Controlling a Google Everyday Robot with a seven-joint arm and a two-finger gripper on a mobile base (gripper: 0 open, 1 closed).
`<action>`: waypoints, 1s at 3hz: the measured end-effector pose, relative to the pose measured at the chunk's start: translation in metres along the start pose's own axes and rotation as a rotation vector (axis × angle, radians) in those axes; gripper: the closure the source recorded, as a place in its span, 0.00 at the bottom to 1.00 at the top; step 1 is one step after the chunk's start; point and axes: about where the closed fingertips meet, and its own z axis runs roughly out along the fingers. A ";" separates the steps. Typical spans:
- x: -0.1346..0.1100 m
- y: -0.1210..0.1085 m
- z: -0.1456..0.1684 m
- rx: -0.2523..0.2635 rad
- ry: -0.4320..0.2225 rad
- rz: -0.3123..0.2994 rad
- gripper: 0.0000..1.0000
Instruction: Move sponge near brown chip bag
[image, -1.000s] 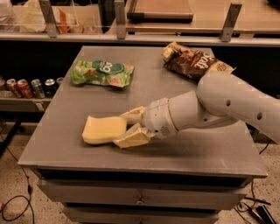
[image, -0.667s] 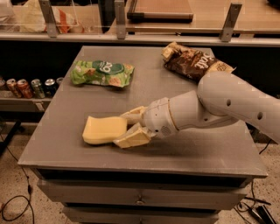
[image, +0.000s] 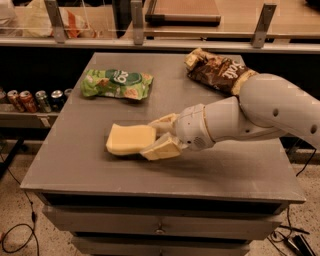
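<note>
Hand (image: 150, 138): near the tabletop's (image: 210, 172) middle, two fingers clamped on the sponge's (image: 127, 139) right end.
Sponge: pale yellow, sticking out of the hand toward 9 o'clock.
Arm (image: 260, 112): white, running off toward 3 o'clock.
Brown chip bag (image: 217, 74): at 1 o'clock from the hand, well apart from the sponge, near the far edge.
Green snack bag (image: 116, 83): at 11 o'clock, lying flat.
Cans (image: 30, 100): on a low shelf beyond the tabletop, at 10 o'clock.
</note>
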 end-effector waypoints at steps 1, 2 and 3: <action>0.009 -0.021 -0.022 0.077 0.013 0.015 1.00; 0.027 -0.046 -0.046 0.161 0.019 0.068 1.00; 0.044 -0.076 -0.069 0.249 0.024 0.126 1.00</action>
